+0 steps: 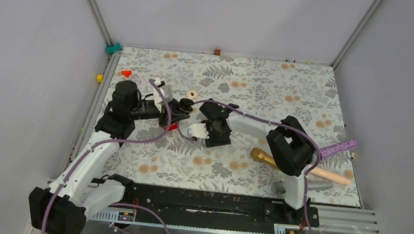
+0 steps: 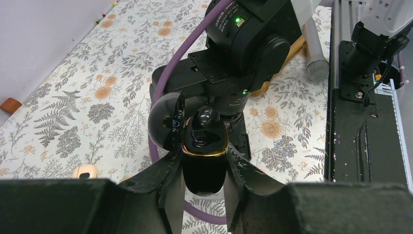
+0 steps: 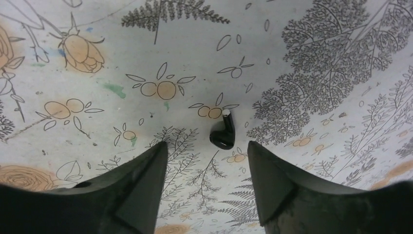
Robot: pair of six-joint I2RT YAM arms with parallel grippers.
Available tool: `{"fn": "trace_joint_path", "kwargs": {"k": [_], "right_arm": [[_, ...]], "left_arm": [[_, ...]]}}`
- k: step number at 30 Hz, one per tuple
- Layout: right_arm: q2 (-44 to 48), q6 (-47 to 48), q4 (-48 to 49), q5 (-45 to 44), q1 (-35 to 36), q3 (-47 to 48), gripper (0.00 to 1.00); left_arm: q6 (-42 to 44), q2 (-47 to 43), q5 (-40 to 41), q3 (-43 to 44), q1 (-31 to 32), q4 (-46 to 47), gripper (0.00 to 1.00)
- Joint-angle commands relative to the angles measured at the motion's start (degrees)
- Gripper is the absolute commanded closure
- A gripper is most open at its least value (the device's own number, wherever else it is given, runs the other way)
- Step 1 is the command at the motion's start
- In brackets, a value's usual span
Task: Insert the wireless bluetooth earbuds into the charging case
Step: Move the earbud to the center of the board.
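Left end effector (image 2: 204, 171): clamped on the charging case (image 2: 204, 146), one finger on each flank. We note it held over the left half of the surface (image 1: 265, 88), toward the far-left corner. The long axis of the case runs straight out from the fingers. Its gold-rimmed mouth points away from the wrist, toward the right arm. The lid (image 2: 166, 122) is swung open on the far-edge side. A seated bud (image 2: 207, 117) sits in the mouth with its glossy black rounded end sticking out.

Right end effector (image 3: 207, 146): fingers apart, aimed down at the surface near its middle. A loose bud (image 3: 223, 134), black, lies flat just beyond the gap between the fingertips and touches neither. Its long axis runs from bulb to stem. The pale-tipped stem points away from the wrist and the bulb is nearer the fingers. We cannot tell which edge the stem faces.

A pale rounded block lies on the surface on the far-edge side of the case.

Surface: a pale sheet printed with grey ferns and orange blossoms. A red triangular bit (image 1: 126, 73) lies near the far-left corner and a gold microphone (image 1: 263, 155) toward the near-right corner.

Room: plain grey walls on three sides, with metal posts rising from the far corners.
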State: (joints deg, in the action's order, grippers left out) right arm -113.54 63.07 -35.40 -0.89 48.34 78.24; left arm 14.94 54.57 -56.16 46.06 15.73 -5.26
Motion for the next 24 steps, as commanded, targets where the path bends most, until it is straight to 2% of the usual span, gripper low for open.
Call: {"fn": "trace_joint_path", "kwargs": {"k": [1, 5, 6, 7, 13, 16, 20, 22, 24], "right_arm": [[2.3, -3.3, -0.8, -0.7, 0.3, 2.1, 0.26], [9.1, -6.8, -0.9, 1.5, -1.0, -0.5, 0.14], [11.3, -8.4, -1.1, 3.1, -1.8, -1.4, 0.05], [13.7, -10.4, -1.3, 4.3, -2.6, -1.7, 0.01], [23.4, -26.1, -2.6, 17.7, -12.5, -1.3, 0.0], [20.7, -39.1, -3.6, 20.8, -15.8, 2.1, 0.01], [11.6, -52.7, -6.8, 35.2, -20.0, 8.7, 0.01], [7.5, -59.1, -4.9, 41.0, -21.8, 9.1, 0.01], [4.8, -62.4, -1.7, 41.0, -22.3, 7.5, 0.05]], "left_arm": [[-0.6, -1.1, -2.1, 0.3, -0.1, 3.7, 1.0], [-1.5, -1.3, -2.0, 0.4, -0.5, 4.3, 1.0], [-1.6, -1.3, -2.0, 0.4, -0.7, 4.4, 1.0], [-1.7, -1.3, -1.9, 0.4, -0.8, 4.5, 1.0], [-1.7, -1.1, -1.8, 0.4, -0.9, 5.0, 1.0], [-1.5, -1.1, -1.4, 0.5, -0.9, 4.9, 1.0], [-1.5, -1.3, -1.2, 0.4, -1.2, 4.4, 1.0], [-1.5, -1.4, -1.4, 0.3, -1.5, 4.3, 1.0], [-1.5, -1.4, -1.5, 0.3, -1.5, 4.3, 1.0]]}}
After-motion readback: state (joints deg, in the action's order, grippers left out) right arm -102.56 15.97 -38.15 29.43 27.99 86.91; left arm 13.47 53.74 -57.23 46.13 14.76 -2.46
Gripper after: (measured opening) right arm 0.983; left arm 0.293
